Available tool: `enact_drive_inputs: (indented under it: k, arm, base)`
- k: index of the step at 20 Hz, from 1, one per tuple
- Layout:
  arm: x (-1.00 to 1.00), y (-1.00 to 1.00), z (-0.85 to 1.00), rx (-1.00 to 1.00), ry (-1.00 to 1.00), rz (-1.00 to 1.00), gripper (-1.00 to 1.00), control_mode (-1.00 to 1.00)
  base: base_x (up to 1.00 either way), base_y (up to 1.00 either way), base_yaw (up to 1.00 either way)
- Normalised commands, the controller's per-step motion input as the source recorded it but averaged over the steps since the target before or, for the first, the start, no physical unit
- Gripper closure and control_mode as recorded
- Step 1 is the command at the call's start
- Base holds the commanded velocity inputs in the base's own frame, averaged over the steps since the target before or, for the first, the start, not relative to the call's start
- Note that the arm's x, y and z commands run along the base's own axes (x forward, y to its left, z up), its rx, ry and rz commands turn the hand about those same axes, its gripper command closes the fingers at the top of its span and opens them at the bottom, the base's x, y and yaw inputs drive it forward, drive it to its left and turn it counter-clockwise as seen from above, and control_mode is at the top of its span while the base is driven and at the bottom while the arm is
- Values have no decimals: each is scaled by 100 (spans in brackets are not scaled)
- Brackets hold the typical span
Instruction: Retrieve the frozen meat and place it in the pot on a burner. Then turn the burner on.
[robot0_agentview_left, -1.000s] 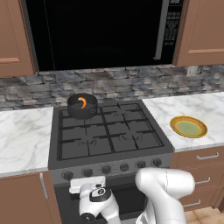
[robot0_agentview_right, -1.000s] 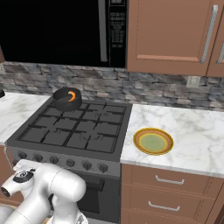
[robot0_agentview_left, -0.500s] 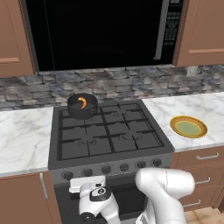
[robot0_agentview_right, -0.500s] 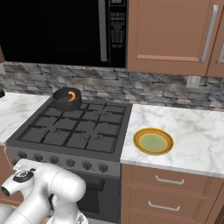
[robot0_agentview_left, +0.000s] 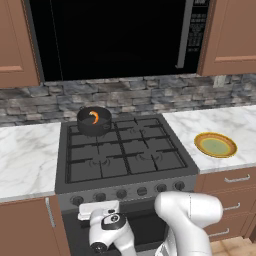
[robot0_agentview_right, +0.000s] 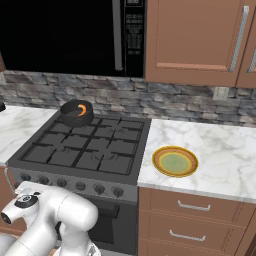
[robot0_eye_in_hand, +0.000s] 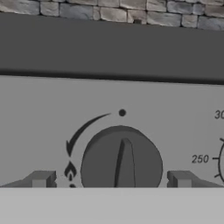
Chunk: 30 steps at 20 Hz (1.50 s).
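Up close, hand view: knob (robot0_eye_in_hand: 121, 159) apparently between spread fingertips (robot0_eye_in_hand: 40, 179).

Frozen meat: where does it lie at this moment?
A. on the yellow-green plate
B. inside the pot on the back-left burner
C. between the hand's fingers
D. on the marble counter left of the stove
B: the orange-brown frozen meat sits inside the pot at the stove's back-left corner.
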Motion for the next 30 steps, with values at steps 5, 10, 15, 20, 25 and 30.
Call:
enact_drive_inputs:
  k: [5, 10, 15, 20, 25, 30]
  arm:
    - [0, 4, 0, 0, 0, 0, 100, -100]
    - [0, 3, 0, 0, -3, 0, 100, -100]
    - [11, 2, 0, -1, 0, 0, 100, -100]
    - [2, 3, 0, -3, 3, 8, 100, -100]
    - [0, -1, 0, -12, 0, 27, 100, -100]
    - [-1, 0, 0, -25, 0, 24, 100, -100]
  base:
    - [0, 0, 0]
    - [0, 0, 0]
    - [0, 0, 0]
    - [0, 0, 0]
    - [0, 0, 0]
    - [0, 0, 0]
